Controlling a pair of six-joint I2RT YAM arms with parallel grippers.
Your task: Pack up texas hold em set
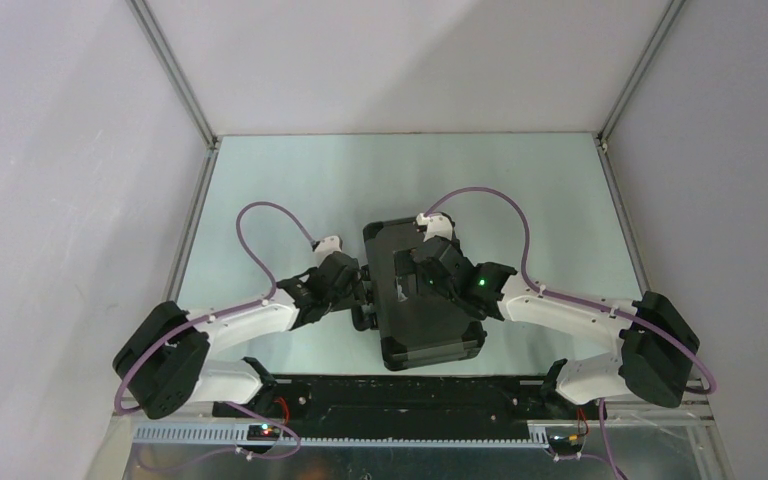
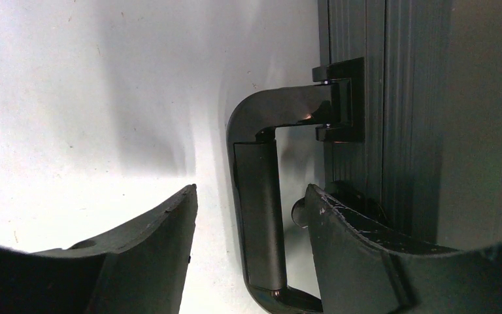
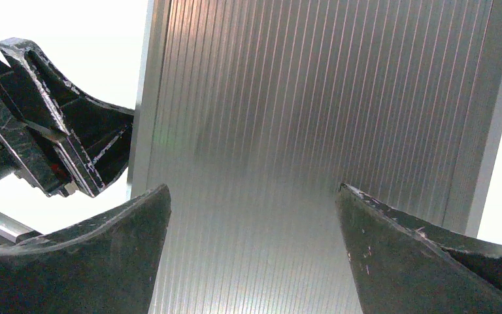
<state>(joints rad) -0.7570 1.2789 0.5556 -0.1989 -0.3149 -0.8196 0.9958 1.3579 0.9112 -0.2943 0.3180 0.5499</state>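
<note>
The black ribbed case [image 1: 432, 335] lies shut in the middle of the table; the chips, card box and marker are hidden. Its black handle [image 2: 259, 196] sticks out from the case's left side wall [image 2: 418, 131]. My left gripper [image 1: 364, 292] is open with its jaws either side of the handle [image 2: 251, 193]; one finger [image 2: 359, 255] sits between handle and case, and no pad presses on the handle. My right gripper [image 1: 423, 272] hovers open and empty over the ribbed lid [image 3: 287, 98], also shown in its own wrist view [image 3: 253, 190].
The pale green table [image 1: 290, 190] has metal frame rails along its left and right edges and white walls behind. The left gripper's fingers [image 3: 52, 131] show at the lid's left edge in the right wrist view.
</note>
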